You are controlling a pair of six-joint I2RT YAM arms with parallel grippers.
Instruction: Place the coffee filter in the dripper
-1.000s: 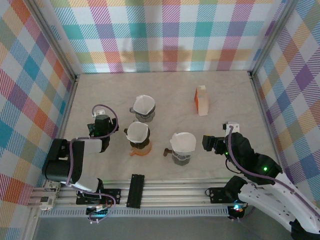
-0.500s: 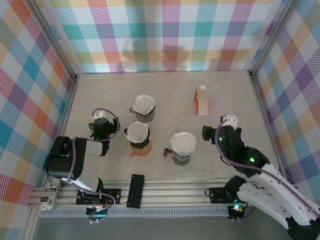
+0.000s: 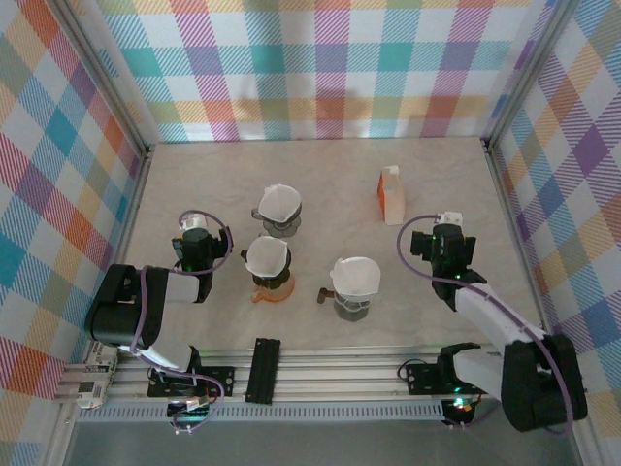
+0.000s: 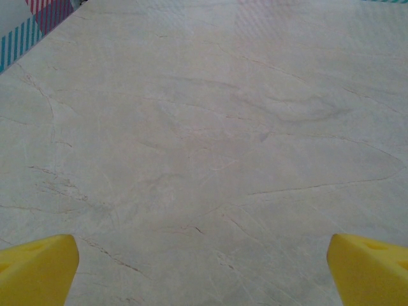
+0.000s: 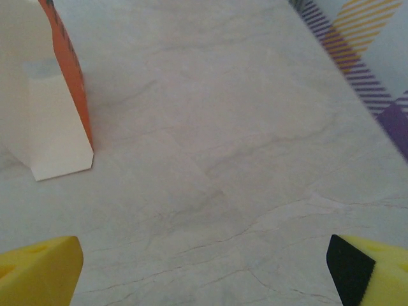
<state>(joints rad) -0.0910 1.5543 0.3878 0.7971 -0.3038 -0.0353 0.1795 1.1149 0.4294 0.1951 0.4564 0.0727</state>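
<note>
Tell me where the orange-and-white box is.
In the top view the box stands far right on the table, just beyond the right tool.

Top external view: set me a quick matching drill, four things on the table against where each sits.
Things: 1 orange-based dripper; 2 dark dripper; 3 orange-and-white box; 4 left end effector.
Places: A back right, apart from the drippers; B left of every dripper; C rightmost dripper; D between 4 and 2.
Pairs: 1-D, 2-C, 3-A, 4-B.
</note>
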